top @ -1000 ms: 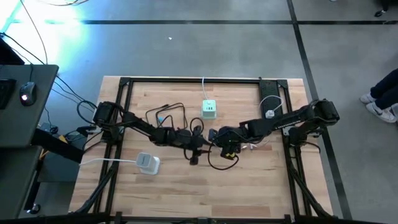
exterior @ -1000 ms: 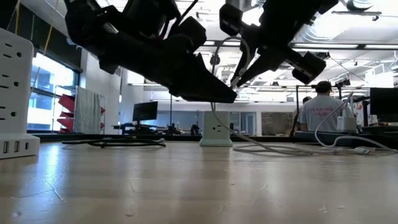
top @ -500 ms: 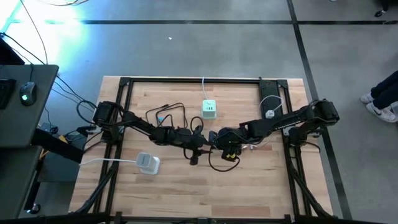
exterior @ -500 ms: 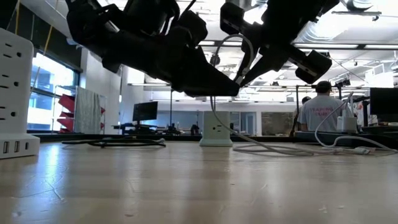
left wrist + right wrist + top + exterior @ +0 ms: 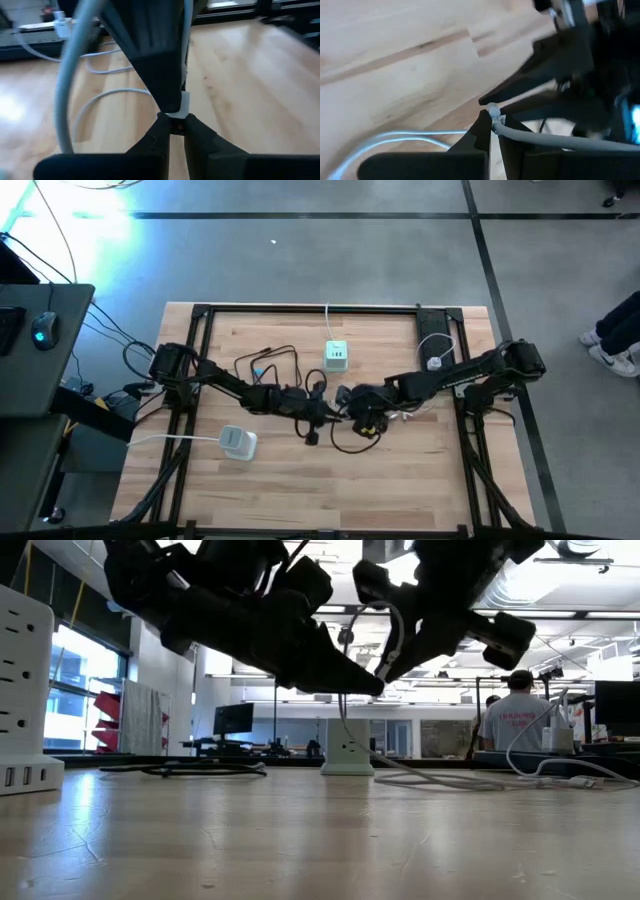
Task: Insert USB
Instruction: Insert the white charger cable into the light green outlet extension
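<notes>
A white USB plug (image 5: pixel 492 110) on a grey-white cable (image 5: pixel 545 141) hangs above the table's middle, and both grippers meet at it. My left gripper (image 5: pixel 176 126) reaches in from the table's left and is shut on the plug's end. My right gripper (image 5: pixel 492 121) reaches in from the right, tipped downward, and is shut on the plug where the cable leaves it. In the high view they meet at my left gripper (image 5: pixel 330 416) and my right gripper (image 5: pixel 350 406). A green-white socket hub (image 5: pixel 336 356) stands on its base behind them. My left gripper pinches the plug's free end (image 5: pixel 176 128) between its two fingertips. Its fingers come from the table's left, slanting a little downward. The plug is clear of the table. My right gripper pinches the plug's cable end (image 5: pixel 493 113) between its two fingers. Its fingers slant down from the table's right. The cable (image 5: pixel 345 735) loops out behind the fingers and hangs slack to the table.
A white power strip (image 5: pixel 237 442) lies at the near left. Black cables (image 5: pixel 268 365) lie behind my left arm. More white cable (image 5: pixel 432 358) runs at the far right. People stand in the room behind.
My left gripper's fingers have shut on the plug's end without the arm shifting. My right gripper has rolled about its own axis while staying in place, turning the plug and the cable loop with it.
</notes>
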### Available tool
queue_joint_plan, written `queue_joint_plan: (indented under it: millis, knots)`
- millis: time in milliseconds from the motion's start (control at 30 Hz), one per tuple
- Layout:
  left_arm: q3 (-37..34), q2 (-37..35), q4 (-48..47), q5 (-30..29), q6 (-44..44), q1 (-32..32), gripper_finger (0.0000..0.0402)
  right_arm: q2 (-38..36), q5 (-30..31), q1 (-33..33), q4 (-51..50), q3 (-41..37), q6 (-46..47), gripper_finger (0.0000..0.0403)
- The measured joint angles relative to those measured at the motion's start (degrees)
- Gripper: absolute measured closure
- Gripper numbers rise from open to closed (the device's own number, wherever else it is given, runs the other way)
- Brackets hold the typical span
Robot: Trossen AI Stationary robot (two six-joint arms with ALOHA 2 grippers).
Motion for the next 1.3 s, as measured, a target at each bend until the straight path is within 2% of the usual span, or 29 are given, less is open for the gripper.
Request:
queue_joint_plan:
  millis: [100, 333, 467, 633, 767, 833, 1033, 1300]
  knots:
    - [0.0, 0.0, -0.5, -5.85, 1.43, -0.87, 0.0399, 0.02, 1.7, -0.45, 0.05, -0.03, 7.2, 0.0354]
    - [0.0, 0.02, -1.21, -17.37, 5.77, -3.1, 0.0399, 0.0, 2.95, -1.88, 0.01, 0.02, 20.46, 0.0235]
    - [0.0, 0.02, -1.69, -24.49, 7.58, -4.15, 0.04, 0.0, 2.96, -3.47, -0.05, 0.04, 29.77, 0.0201]
    - [0.0, 0.02, -1.71, -36.59, 10.97, -5.86, 0.04, -0.02, 1.39, -6.54, 0.95, 0.06, 51.53, 0.0196]
    - [0.0, 0.02, -1.66, -46.33, 15.08, -7.51, 0.0401, -0.02, -4.71, -9.2, 2.53, 0.07, 61.6, 0.02]
    - [0.0, 0.02, -1.62, -49.51, 16.78, -8.21, 0.0401, -0.02, -5.29, -9.9, 5.03, 0.09, 63.25, 0.0201]
    - [0.0, 0.02, -1.61, -57.86, 20.01, -9.86, 0.0401, 0.14, -1.6, -9.14, 13.37, 0.13, 63.26, 0.0201]
    - [0.0, 0.02, -1.2, -60.1, 20.87, -10.16, 0.0401, 1.63, -0.27, -9.24, 18.15, 0.13, 65.92, 0.0202]
